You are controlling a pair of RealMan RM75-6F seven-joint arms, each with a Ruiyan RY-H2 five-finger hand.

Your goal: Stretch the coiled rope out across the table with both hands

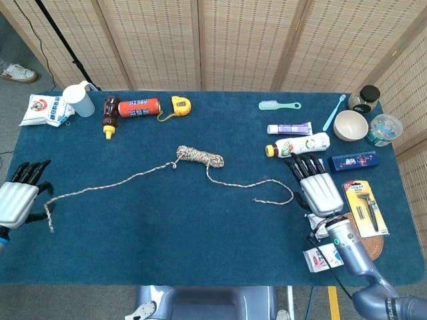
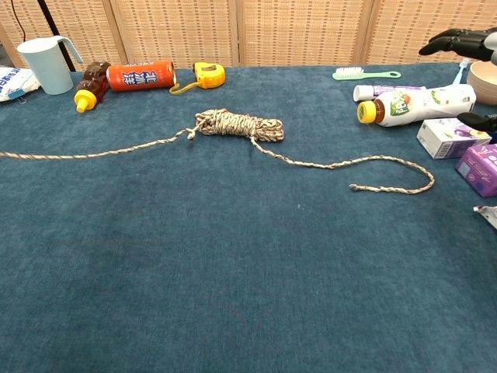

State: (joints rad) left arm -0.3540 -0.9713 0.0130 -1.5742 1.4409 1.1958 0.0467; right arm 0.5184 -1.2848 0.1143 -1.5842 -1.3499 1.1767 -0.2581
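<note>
The rope's coil (image 1: 200, 157) (image 2: 239, 124) lies mid-table. One strand runs left from it to my left hand (image 1: 19, 200) at the table's left edge. That hand's fingers are stretched out straight; the rope passes its thumb side, and the tail (image 1: 48, 219) lies just beyond. The other strand (image 2: 342, 164) snakes right and curls back, so its loose end (image 1: 255, 200) rests on the cloth. My right hand (image 1: 317, 192) hovers beside that loop with its fingers straight and holds nothing. The chest view catches only its fingertips (image 2: 450, 39) and does not show the left hand.
Along the back stand a white jug (image 1: 80, 99), brown bottle (image 1: 110, 115), red can (image 1: 139, 107) and yellow tape measure (image 1: 180, 105). Around my right hand are a drink bottle (image 1: 300, 144), small boxes (image 2: 450, 137), bowl (image 1: 351, 125), razor pack (image 1: 364, 208) and coaster (image 1: 360, 243).
</note>
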